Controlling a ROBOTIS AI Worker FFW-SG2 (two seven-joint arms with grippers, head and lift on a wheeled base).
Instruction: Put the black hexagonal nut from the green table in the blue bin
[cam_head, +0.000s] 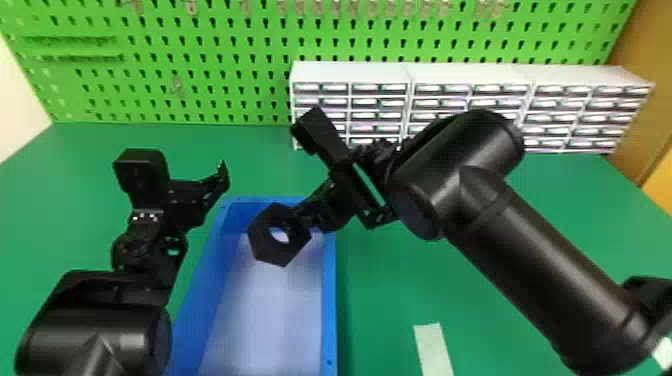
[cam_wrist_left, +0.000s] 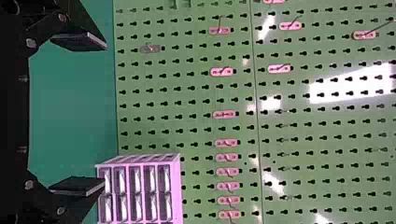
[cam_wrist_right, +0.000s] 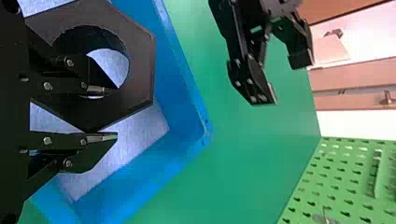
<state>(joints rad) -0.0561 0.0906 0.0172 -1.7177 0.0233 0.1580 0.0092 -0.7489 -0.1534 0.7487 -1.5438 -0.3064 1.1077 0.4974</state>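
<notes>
The black hexagonal nut (cam_head: 280, 256) hung over the blue bin (cam_head: 330, 300), grasped by the right tool (cam_head: 296, 216), one finger through its hole, the other outside. The left tool (cam_head: 217, 184) was spread wide, left of the nut. The bin sat on the green counter (cam_head: 400, 280); white drawer units (cam_head: 350, 72) stood behind.

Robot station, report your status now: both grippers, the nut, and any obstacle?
Right gripper shut on black nut, held over blue bin. Left gripper open, off to nut's left. No obstacle seen between nut and bin.
</notes>
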